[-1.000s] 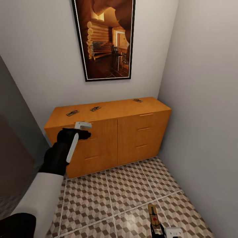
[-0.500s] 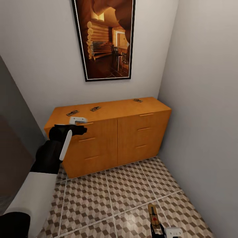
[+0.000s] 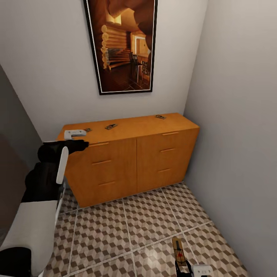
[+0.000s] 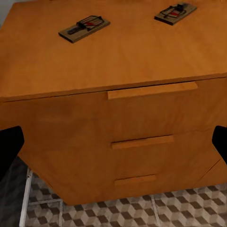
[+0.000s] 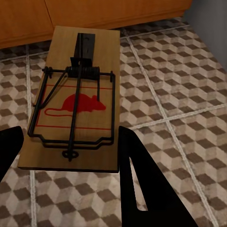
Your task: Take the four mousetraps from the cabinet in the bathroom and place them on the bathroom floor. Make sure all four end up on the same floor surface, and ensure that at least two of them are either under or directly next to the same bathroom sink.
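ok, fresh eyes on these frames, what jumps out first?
Probably the orange cabinet against the back wall, under a big framed picture, with mousetraps on its top; the left gripper sits at its left end near one trap. Next, the right gripper high over the patterned floor, with a red-mouse trap between its fingers.

The cabinet stands against the back wall, its right end in the corner beside the side wall. A framed picture hangs on the back wall above it. Three mousetraps lie on the cabinet top: one near the left end, one just right of it, one toward the right rear. The left gripper hangs over the top's left front corner. Before the cabinet, over the bathroom floor, a fourth mousetrap sits between the right gripper's fingers.
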You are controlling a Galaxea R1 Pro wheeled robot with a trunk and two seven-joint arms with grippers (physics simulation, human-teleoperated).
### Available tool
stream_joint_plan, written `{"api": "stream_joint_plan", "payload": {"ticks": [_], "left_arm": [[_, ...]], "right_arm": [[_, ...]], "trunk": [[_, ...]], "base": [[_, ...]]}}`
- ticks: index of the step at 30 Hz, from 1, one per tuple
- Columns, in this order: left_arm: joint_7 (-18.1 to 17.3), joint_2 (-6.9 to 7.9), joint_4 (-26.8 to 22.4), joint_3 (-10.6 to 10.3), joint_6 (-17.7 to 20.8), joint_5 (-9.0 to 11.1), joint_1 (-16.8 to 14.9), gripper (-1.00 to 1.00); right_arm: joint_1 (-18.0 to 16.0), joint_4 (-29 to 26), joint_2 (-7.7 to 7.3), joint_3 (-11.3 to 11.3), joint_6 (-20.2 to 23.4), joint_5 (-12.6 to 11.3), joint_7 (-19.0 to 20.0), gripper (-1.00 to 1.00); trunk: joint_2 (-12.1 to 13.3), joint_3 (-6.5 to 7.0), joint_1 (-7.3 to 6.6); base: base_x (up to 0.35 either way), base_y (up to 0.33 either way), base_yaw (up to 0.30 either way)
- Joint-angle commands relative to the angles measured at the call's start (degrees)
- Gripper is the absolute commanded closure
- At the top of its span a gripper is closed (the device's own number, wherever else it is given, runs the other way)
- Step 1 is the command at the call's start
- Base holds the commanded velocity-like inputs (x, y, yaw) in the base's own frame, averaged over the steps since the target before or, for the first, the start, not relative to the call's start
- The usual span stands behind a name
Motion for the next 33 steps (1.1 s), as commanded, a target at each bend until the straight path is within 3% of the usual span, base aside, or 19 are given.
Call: {"api": "stream_joint_plan", "payload": {"ticks": [1, 15, 33], "left_arm": [[0.2, 0.02, -0.2, 0.5, 0.2, 0.1, 0.0, -1.0], [0.2, 0.03, -0.2, 1.1, 0.2, 0.1, 0.0, -1.0], [0.2, 0.03, 0.0, 1.1, 0.1, -0.2, 0.0, -1.0]], "right_arm": [[0.0, 0.1, 0.0, 0.4, -0.2, -0.5, 0.1, 1.0], [0.0, 0.1, 0.0, 0.4, -0.1, -0.5, 0.2, 1.0], [0.0, 0.1, 0.0, 0.4, -0.1, -0.5, 0.2, 1.0]], "trunk": [[0.0, -0.05, 0.0], [0.0, -0.05, 0.0], [0.0, -0.05, 0.0]], "base": [[0.0, 0.0, 0.0], [0.028, 0.0, 0.0], [0.292, 0.014, 0.0]]}}
